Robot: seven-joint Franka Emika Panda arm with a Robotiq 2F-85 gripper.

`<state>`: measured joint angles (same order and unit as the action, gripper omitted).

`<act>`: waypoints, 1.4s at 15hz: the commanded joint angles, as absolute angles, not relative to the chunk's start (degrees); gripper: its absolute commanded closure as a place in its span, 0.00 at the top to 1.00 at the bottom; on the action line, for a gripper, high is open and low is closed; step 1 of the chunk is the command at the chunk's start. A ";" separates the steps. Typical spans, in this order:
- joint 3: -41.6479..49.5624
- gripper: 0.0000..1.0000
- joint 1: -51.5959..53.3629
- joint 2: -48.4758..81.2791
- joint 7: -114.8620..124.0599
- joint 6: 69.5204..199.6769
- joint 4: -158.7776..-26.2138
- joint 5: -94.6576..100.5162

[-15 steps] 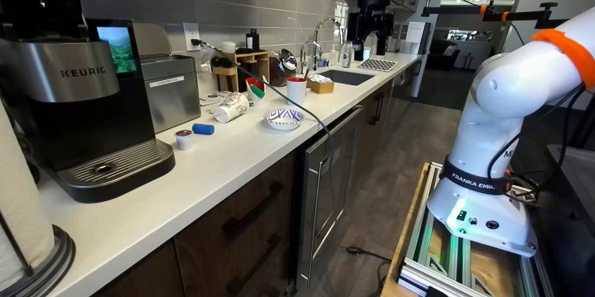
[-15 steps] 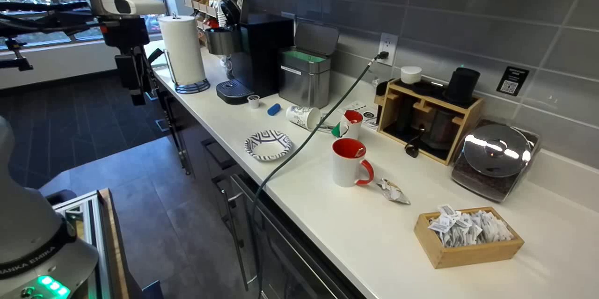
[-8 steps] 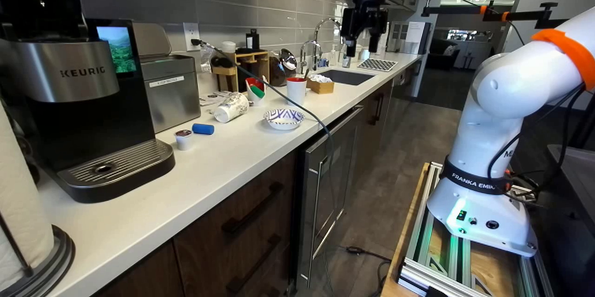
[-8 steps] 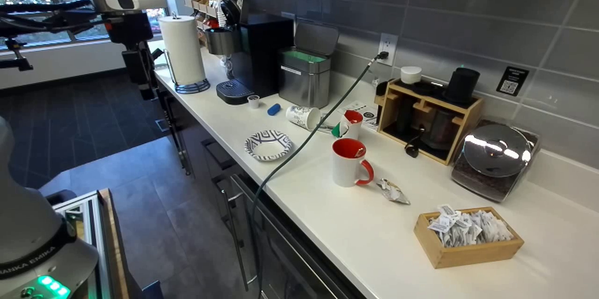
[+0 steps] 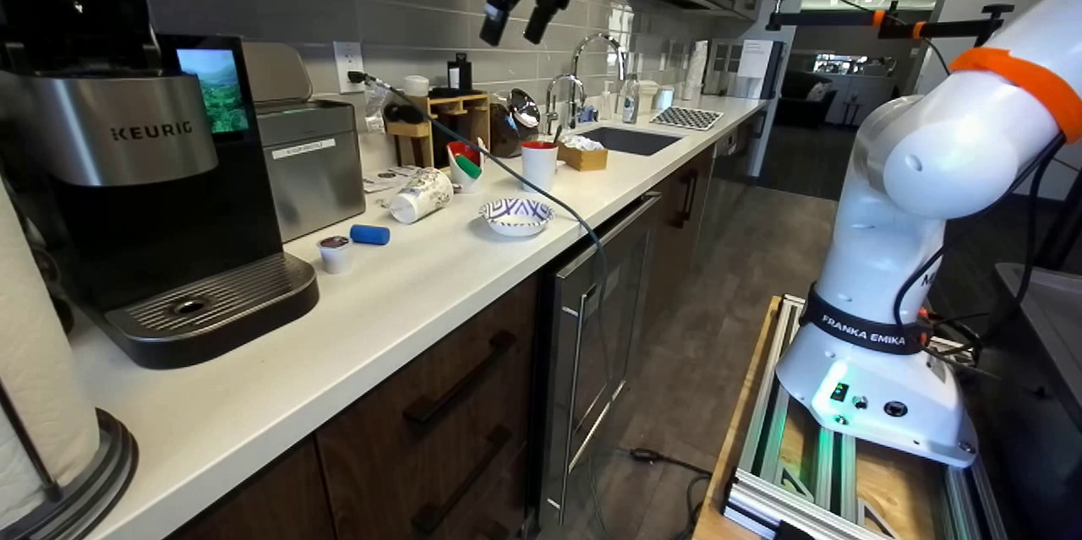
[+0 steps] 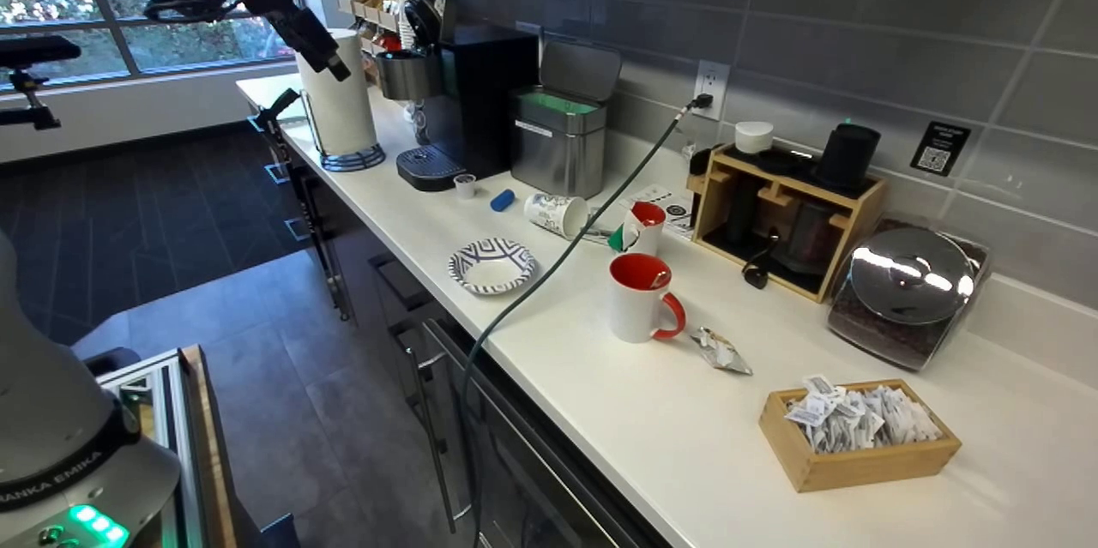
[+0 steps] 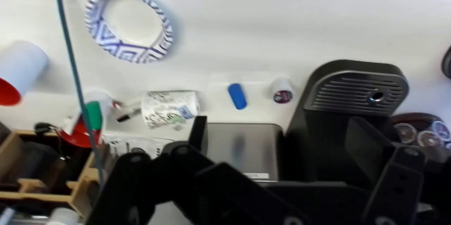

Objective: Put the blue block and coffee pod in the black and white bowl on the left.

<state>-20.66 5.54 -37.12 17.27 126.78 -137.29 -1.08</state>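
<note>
The tool (image 5: 514, 30) hangs tilted in the air, well above the smooth white tabletop (image 6: 669, 436); its two angular black fingers stand spread wide apart. On the tabletop the blue block (image 7: 237, 96) lies along its length, a smooth, stubby cylinder. Just beside it, with a gap between, the coffee pod (image 7: 282, 90) stands upright: a squat pale cup, narrowing toward its base, under a dark printed lid. Next to the pod comes the coffee machine (image 5: 161, 210), a black body with a brushed-metal front and a ribbed drip tray (image 7: 348, 91). On the block's other side a white cup (image 7: 170, 108) with a printed pattern lies on its side, and behind the block a flat-sided grey metal box (image 6: 558, 149) has its lid raised. Nearer the tabletop's front edge, apart from block and pod, sits the black and white bowl (image 7: 133, 22), shallow and round, its sloping wall covered in angular dark bands around a plain white bottom. A thin dark cable (image 6: 573, 246) slants past the bowl and over that edge. Beyond the cable a glossy white mug (image 6: 633, 310) with a red inside and red handle stands upright; farther along, a pale wooden box (image 6: 875, 467) holds thin paper packets (image 6: 858, 419).
</note>
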 commanded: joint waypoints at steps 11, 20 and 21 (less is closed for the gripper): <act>-14.74 1.00 10.84 -4.07 -11.96 132.56 -116.84 2.06; -15.69 1.00 12.52 7.82 -8.97 128.48 -109.73 7.22; -15.47 1.00 12.91 10.29 -7.38 127.43 -108.56 9.33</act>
